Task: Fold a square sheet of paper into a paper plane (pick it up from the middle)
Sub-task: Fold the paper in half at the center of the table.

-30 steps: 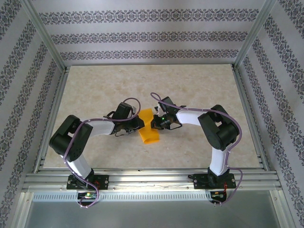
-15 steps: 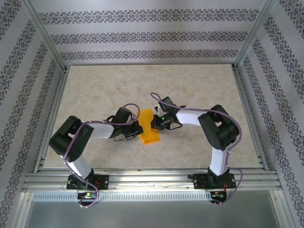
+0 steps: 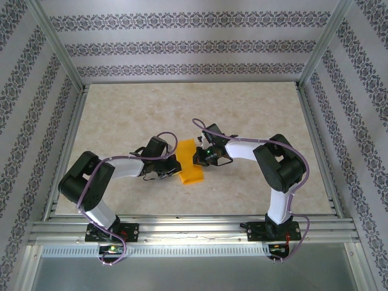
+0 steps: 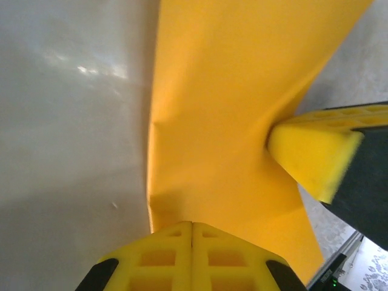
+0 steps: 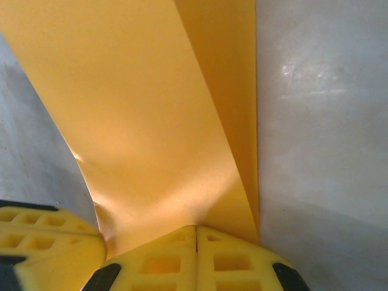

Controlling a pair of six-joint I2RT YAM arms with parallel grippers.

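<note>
While left end effector and right end effector clamp it — sheet bridges them.

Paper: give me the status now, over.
Left gripper shut on paper. Right gripper shut on it, opposite side. Paper partly folded, bowed between them.

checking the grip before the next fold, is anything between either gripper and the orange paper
Nothing visible does. The left gripper and the right gripper are each shut directly on the orange paper, pinching it from opposite sides.
</note>
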